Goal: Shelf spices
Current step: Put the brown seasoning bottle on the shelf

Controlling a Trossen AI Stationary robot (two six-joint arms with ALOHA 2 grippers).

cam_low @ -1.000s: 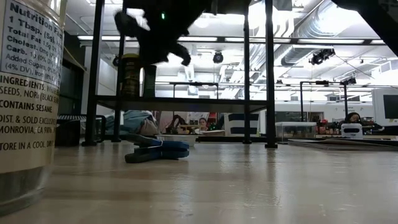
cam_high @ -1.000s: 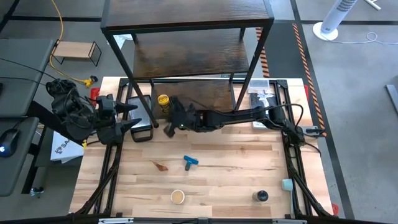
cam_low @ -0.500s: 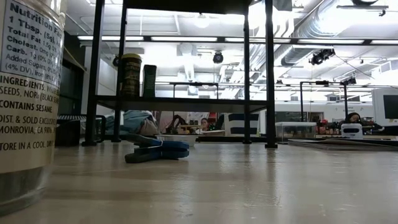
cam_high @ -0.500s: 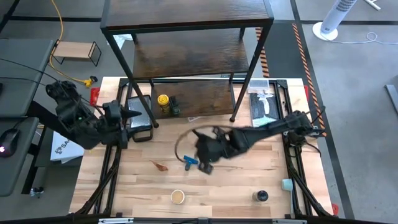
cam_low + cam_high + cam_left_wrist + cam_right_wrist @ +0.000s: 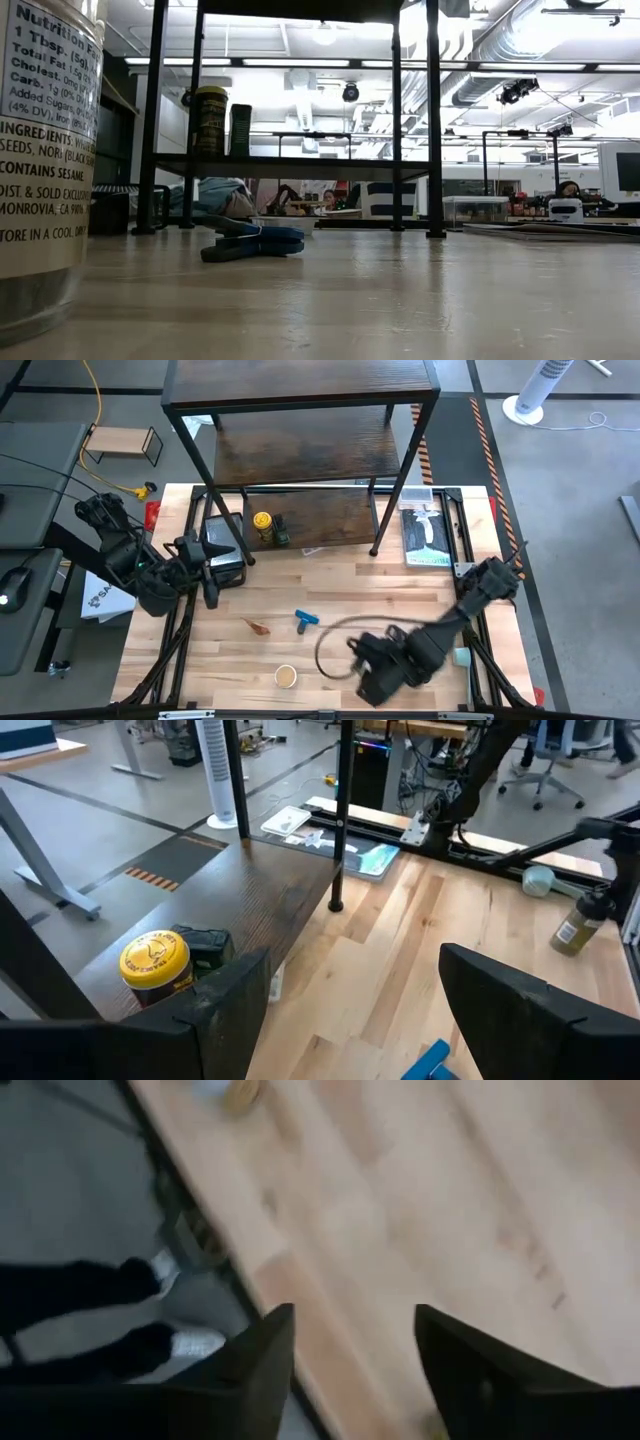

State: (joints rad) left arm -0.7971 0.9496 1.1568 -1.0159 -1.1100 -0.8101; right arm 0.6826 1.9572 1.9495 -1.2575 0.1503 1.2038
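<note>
— Where do the cameras sit?
— One hangs overhead, looking straight down on the whole table (image 5: 400, 600). One rests at tabletop height near the front edge, facing level toward the shelf (image 5: 300, 165) and the room behind.
— And the wrists?
— The left looks across the table from its left edge; the right looks down at the front edge, close.
— Any overlap?
— The yellow-lidded jar (image 5: 262, 521) appears overhead, low and left-wrist.

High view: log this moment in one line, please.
shelf: yellow-lidded jar, dark grey box | table: tan-lidded jar, packet | right gripper open, front | left gripper open
</note>
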